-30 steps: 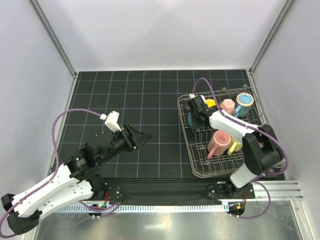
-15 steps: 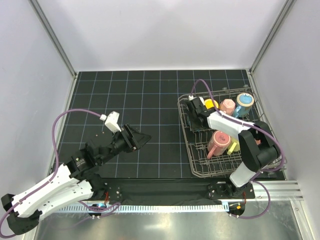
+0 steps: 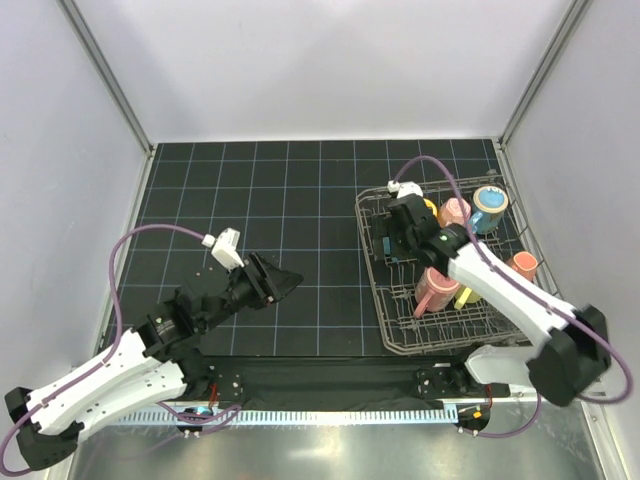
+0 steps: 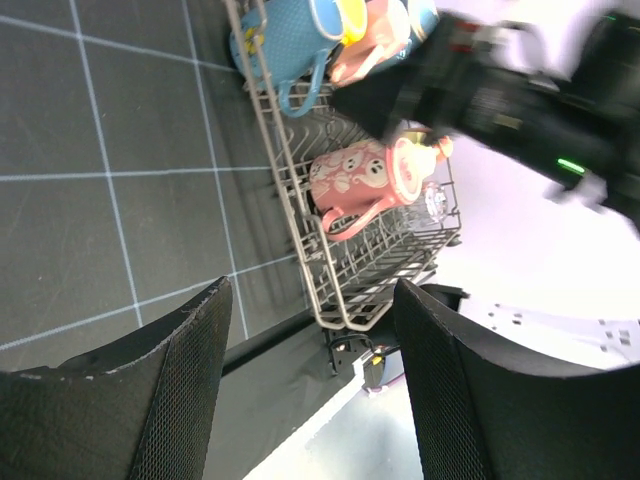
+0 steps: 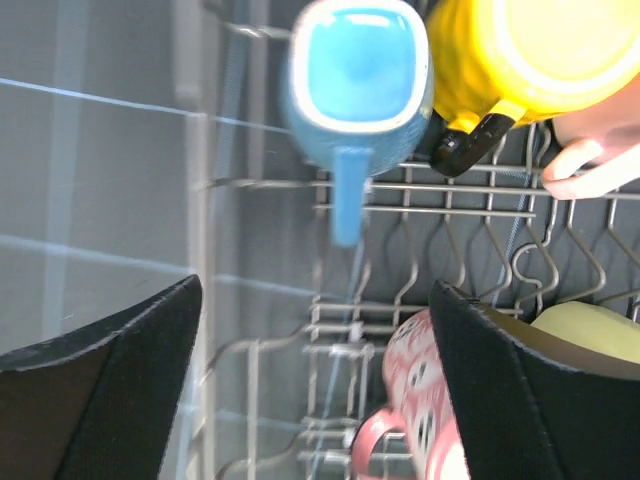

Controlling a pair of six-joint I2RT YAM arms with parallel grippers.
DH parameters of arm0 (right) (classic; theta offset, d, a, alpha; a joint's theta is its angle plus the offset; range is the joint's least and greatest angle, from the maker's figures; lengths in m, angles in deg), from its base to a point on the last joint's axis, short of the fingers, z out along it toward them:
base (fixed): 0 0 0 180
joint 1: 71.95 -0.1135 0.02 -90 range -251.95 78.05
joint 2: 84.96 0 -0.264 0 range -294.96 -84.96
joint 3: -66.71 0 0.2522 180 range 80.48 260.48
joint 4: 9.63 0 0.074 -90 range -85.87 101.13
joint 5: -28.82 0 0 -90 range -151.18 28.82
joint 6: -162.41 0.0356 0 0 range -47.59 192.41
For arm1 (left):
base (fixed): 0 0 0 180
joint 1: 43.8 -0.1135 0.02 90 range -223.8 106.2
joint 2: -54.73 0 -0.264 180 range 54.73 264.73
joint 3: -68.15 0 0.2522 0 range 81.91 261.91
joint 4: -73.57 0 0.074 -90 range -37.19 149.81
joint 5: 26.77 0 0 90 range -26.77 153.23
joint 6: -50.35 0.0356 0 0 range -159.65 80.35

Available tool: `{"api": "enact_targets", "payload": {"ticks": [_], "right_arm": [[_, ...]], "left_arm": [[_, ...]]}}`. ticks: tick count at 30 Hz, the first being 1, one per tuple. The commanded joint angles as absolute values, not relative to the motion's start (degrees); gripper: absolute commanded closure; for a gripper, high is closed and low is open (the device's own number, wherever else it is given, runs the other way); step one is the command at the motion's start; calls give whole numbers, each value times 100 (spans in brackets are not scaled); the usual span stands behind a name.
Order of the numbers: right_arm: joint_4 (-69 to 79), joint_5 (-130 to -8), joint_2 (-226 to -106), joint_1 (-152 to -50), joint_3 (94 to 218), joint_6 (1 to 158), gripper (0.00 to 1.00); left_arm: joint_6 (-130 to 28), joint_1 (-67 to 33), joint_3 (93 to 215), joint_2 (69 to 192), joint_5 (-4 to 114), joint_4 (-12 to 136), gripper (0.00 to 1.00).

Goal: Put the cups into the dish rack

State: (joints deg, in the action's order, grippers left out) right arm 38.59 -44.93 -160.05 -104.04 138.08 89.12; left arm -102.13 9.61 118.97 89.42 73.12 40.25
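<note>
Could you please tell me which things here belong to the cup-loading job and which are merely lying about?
Job: dish rack, blue mug, yellow mug, pink patterned mug, pale yellow cup.
Just there: black gridded mat, purple cables.

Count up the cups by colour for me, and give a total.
Blue cups: 2
Pink cups: 2
Yellow cups: 2
Orange cup: 1
Total: 7
</note>
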Motion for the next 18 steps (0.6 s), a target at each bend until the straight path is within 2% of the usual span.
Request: {"api": "enact_targets", "payload": {"ticks": [1, 3, 10, 18], "right_arm": [[4210, -4535, -15072, -10691, 14033, 9025, 3], [4219, -4684, -14650, -10806, 13928, 9148, 1], [4131, -5290, -12990, -11018, 13375, 9605, 0], [3763, -5152, -12224, -11018, 12241, 10176, 0]], "left_arm": [[-10346, 973, 11751, 8953, 7334, 4345, 36], [-10372, 981, 11672, 8988, 7299, 4512, 35], [-10530, 973, 11233, 9024, 7220, 5109, 33], [-10855, 973, 10696, 8646, 7150, 5523, 33]]}}
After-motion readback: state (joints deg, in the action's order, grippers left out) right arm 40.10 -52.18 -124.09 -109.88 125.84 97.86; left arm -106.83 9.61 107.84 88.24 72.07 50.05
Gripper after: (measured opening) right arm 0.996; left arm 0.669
